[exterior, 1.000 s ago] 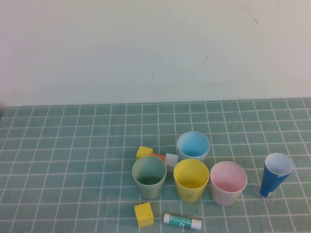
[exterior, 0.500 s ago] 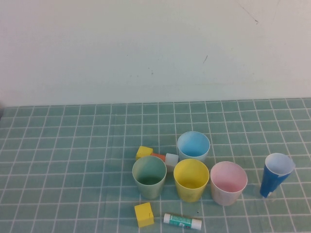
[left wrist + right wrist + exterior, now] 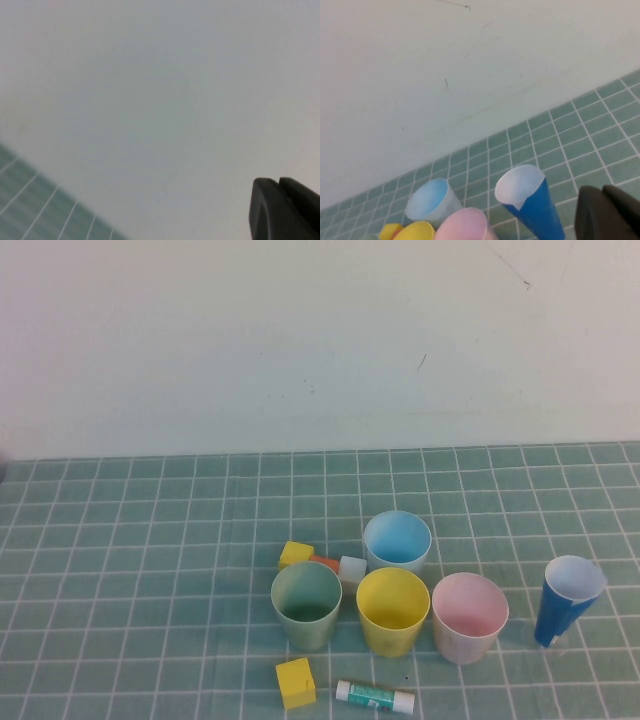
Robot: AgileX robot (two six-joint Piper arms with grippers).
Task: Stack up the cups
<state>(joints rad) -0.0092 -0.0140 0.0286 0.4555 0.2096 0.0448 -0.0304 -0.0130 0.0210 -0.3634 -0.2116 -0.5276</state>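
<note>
Cups green (image 3: 306, 603), yellow (image 3: 393, 609) and pink (image 3: 469, 615) stand in a row on the surface (image 3: 130, 570), light blue (image 3: 397, 540) behind. Right end effector (image 3: 612, 212) hangs near them, left end effector (image 3: 285, 209) apart; both are shut, holding nothing.

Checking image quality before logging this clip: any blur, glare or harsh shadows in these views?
High view: even light, soft shadows, no glare, cups clear. Left wrist view: mostly featureless wall, left gripper a dark blur. Right wrist view: sharp enough, right gripper a dark blur at the corner.
</note>
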